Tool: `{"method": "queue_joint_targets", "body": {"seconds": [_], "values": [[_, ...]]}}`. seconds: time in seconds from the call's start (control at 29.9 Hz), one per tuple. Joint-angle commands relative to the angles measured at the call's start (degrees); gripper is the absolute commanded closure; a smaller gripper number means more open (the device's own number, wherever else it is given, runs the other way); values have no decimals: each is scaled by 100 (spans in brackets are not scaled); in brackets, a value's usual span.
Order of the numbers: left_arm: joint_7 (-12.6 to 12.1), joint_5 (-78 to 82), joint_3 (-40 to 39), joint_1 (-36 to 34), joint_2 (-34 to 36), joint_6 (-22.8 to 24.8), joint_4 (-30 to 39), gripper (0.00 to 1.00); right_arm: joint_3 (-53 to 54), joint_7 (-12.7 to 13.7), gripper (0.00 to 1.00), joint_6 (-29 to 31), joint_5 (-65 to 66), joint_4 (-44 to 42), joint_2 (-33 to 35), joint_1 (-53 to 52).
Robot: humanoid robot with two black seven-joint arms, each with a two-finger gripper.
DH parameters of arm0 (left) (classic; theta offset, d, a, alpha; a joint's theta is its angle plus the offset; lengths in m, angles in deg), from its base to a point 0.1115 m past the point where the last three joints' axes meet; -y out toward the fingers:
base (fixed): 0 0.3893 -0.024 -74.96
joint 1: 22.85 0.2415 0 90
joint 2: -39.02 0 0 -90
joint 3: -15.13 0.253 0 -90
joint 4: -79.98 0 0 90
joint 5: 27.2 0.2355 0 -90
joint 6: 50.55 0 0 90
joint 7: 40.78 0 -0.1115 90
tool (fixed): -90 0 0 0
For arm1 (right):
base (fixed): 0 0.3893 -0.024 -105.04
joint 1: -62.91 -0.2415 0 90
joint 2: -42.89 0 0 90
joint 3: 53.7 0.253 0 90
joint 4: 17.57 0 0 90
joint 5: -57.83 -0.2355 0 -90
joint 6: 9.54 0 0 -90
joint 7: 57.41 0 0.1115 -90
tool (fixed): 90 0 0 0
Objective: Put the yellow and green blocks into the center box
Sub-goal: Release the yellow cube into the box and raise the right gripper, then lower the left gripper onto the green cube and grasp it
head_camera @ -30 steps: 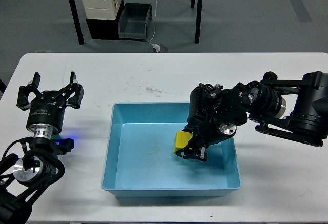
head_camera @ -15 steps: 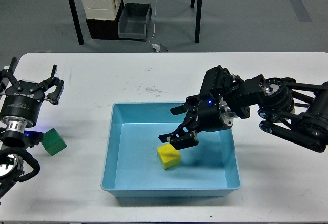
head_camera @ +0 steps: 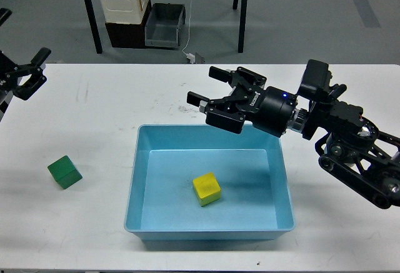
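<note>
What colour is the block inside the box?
Yellow block, in the blue box; head view.

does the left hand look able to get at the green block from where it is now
Probably yes: the green block sits alone on bare table left of the blue box, and the left hand is above it with nothing between.

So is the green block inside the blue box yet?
No, the green block sits on the white table to the left of the blue box, which holds only the yellow block.

A yellow block (head_camera: 206, 189) lies in the blue box (head_camera: 139, 179). A green block (head_camera: 65, 172) sits on the worktop (head_camera: 94, 117). The right tool (head_camera: 206, 89) hovers with fingers spread above the box's far rim.
</note>
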State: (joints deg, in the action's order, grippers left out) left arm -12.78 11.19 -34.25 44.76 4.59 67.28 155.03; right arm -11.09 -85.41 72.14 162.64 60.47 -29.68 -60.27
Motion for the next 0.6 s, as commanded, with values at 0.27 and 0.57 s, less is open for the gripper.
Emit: {"method": "queue_joint_targets", "body": {"seconds": [0.27, 0.57], "values": [[0, 5693, 242, -899, 350, 18, 571, 0, 1400, 0, 0, 410, -3859, 862, 891, 1867], [0, 7551, 2263, -1645, 332, 18, 871, 0, 1443, 0, 0, 419, -5613, 827, 1860, 2272]]}}
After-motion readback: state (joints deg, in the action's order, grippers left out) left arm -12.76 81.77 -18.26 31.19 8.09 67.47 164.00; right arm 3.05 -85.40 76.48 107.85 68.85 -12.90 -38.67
